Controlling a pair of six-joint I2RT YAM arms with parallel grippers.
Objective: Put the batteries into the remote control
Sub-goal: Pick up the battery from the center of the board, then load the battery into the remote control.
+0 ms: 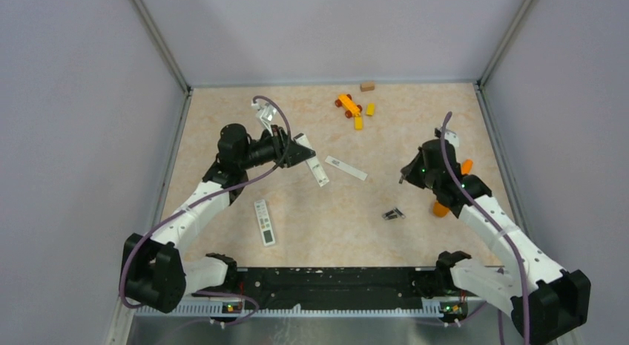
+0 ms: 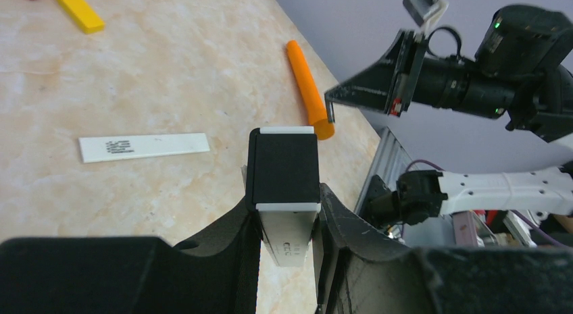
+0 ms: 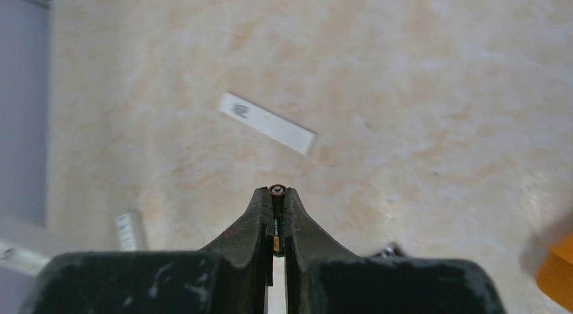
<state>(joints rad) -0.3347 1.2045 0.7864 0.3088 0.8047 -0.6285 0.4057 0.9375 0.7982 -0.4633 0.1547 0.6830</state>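
step: take one battery (image 3: 277,190) to the remote control (image 2: 284,159) | left gripper (image 2: 287,213) grips the remote control, near the back cover (image 2: 142,146) | right gripper (image 3: 277,202) is closed on one battery | other battery (image 1: 393,213) lies on the counter (image 1: 445,122) | next: line battery up with the remote's slot, push in gently

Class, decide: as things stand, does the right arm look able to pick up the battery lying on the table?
Probably not yet. The right tool is shut on a second battery, so it has no free grip, though the loose battery lies close with nothing over it.
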